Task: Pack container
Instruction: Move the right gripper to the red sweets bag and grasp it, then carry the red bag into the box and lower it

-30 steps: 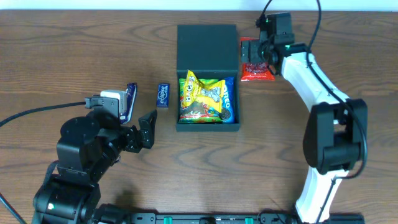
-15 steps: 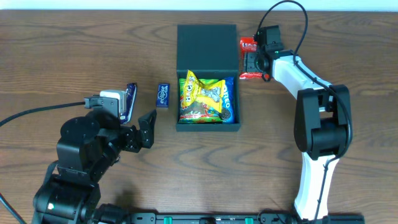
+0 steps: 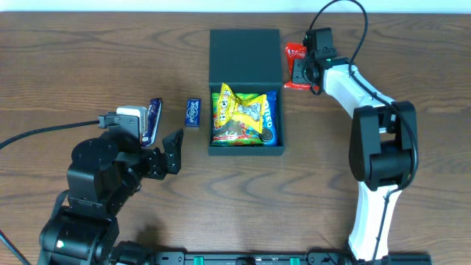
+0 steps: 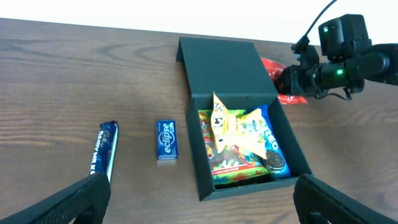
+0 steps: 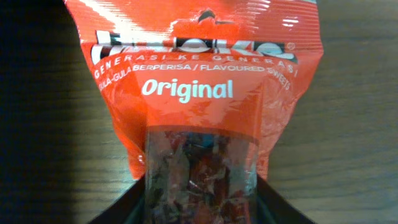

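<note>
In the last second our right hand (image 3: 304,68) swung round and clenched on the crinkly red plastic sweet packet (image 5: 198,118). It was lying flat on the brown wooden counter (image 3: 73,59), now it's bunched up, so we reckon it goes next into the dark teal-green matte box container (image 3: 246,48), open mid-counter just beside it. The packet reads "Original" and "FLAVOURED SWEETS", but the brand's too creased to read. Inside the box is a blue "OREO" pack (image 4: 272,144); outside, a small blue "eclipse" box (image 4: 166,140). Left hand (image 4: 200,193) hangs released.

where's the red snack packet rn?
Overhead view: the red snack packet sits on the robot's right side, next to the container by its open lid, between the fingers of the right gripper.
</note>
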Motion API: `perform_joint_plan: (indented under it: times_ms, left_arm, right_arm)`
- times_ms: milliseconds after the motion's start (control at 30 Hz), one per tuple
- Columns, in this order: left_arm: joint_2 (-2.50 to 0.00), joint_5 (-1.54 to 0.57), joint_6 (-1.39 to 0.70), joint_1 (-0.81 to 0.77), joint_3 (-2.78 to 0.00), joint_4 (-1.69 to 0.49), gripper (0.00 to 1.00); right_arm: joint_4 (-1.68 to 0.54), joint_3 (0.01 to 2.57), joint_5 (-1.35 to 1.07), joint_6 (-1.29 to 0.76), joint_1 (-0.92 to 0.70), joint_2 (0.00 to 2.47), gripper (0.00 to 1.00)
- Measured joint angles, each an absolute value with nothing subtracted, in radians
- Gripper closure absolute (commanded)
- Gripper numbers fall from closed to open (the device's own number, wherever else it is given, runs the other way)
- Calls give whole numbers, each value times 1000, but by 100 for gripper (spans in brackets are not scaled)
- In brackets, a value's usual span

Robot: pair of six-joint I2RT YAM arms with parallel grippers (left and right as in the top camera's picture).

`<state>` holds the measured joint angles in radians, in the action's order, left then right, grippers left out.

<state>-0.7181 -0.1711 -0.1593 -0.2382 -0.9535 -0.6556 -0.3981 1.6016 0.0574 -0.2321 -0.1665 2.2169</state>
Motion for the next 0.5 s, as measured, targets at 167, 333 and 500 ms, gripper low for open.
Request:
perform_joint_plan:
  times_ms: [167,333,500]
  left_arm:
    - [-718,-168,-159,-238,-953,-656,5]
    - [-718,-168,-159,-238,-953,-656,5]
    - [-718,-168,-159,-238,-953,-656,5]
  right_arm:
    - [-407,1600,57,-234,-167,2132,68]
    - [-444,1600,52,-234,-167,1978,69]
    - [-494,1600,-37,-215,-178,1825,69]
